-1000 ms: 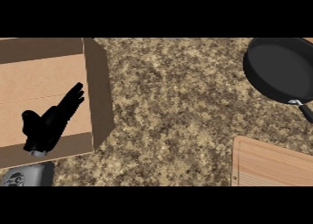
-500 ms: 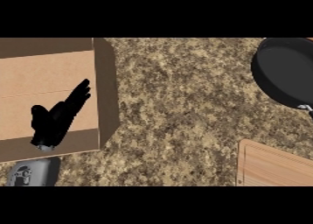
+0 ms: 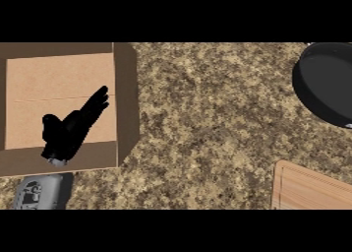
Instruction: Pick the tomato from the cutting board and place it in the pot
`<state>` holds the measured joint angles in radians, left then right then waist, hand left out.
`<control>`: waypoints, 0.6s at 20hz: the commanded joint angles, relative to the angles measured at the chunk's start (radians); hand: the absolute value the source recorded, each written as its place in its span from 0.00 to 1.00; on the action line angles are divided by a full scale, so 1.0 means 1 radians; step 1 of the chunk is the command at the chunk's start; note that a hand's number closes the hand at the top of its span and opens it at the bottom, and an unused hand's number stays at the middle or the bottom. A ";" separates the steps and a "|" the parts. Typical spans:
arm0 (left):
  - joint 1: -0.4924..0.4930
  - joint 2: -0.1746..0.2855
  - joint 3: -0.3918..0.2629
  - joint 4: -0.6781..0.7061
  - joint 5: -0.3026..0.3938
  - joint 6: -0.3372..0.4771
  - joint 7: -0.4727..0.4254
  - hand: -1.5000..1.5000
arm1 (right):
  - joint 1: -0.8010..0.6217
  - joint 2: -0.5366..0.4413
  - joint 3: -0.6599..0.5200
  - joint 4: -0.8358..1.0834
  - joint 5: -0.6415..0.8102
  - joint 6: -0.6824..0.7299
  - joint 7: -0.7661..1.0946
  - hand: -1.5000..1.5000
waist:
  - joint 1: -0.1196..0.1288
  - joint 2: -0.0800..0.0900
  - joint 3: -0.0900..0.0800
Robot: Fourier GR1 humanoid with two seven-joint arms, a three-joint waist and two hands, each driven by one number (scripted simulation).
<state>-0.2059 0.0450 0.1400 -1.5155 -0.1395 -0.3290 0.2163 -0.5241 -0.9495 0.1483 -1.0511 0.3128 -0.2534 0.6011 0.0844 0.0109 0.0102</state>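
Note:
My left hand (image 3: 70, 129) hangs over an open cardboard box (image 3: 125, 98) at the left, fingers straight and pointing up and to the right, holding nothing. A black pot (image 3: 331, 83) lies at the right edge, partly cut off, and its inside looks bare. The corner of a wooden cutting board (image 3: 313, 189) shows at the lower right. No tomato is visible on the part of the board that shows. My right hand is out of the view.
The speckled stone counter (image 3: 208, 123) fills the middle between box and pot. The box's right wall stands up beside my left hand. My grey left forearm (image 3: 40, 193) enters at the lower left.
Everything in the view has slid to the right: box, pot and board sit further right than before. My left hand keeps the same open pose over the box.

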 commanded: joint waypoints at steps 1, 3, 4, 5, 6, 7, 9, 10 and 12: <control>0.043 -0.043 -0.069 0.072 -0.002 -0.009 0.020 0.50 | -0.063 0.000 0.105 0.142 0.114 0.090 0.033 1.00 | 0.008 0.022 -0.011; 0.023 -0.043 -0.058 0.102 0.008 0.001 0.008 0.50 | -0.140 -0.001 0.130 0.198 0.139 0.167 0.056 1.00 | 0.012 0.026 -0.012; 0.053 -0.043 -0.074 0.053 0.020 -0.011 0.033 0.50 | -0.155 0.059 0.157 0.227 0.171 0.148 0.101 1.00 | 0.019 0.017 -0.011; 0.034 -0.043 -0.056 0.106 0.013 -0.008 0.016 0.50 | -0.192 0.069 0.139 0.259 0.130 0.212 0.089 1.00 | 0.007 0.021 -0.011; 0.045 -0.043 -0.089 0.087 0.011 0.001 0.028 0.50 | -0.203 0.101 0.129 0.301 0.108 0.233 0.095 1.00 | 0.011 0.022 -0.010; 0.063 -0.043 -0.068 0.076 0.013 -0.017 -0.001 0.50 | -0.235 0.107 0.124 0.334 0.092 0.294 0.129 1.00 | 0.023 0.022 -0.010; 0.052 -0.043 -0.070 0.070 0.002 -0.001 0.015 0.50 | -0.247 0.138 0.105 0.409 0.053 0.365 0.171 1.00 | 0.015 0.024 -0.009; 0.024 -0.043 -0.076 0.092 0.016 -0.002 0.029 0.50 | -0.283 0.179 0.084 0.441 0.042 0.347 0.220 1.00 | 0.014 0.028 -0.009; 0.068 -0.043 -0.065 0.060 0.006 -0.028 0.006 0.50 | -0.300 0.204 0.087 0.514 0.044 0.385 0.219 0.00 | 0.021 0.023 -0.008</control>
<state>-0.2249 0.0430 0.1296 -1.5118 -0.1292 -0.3350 0.2317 -0.7695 -0.8087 0.2460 -0.6618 0.3752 0.0626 0.7692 0.1021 0.0208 0.0120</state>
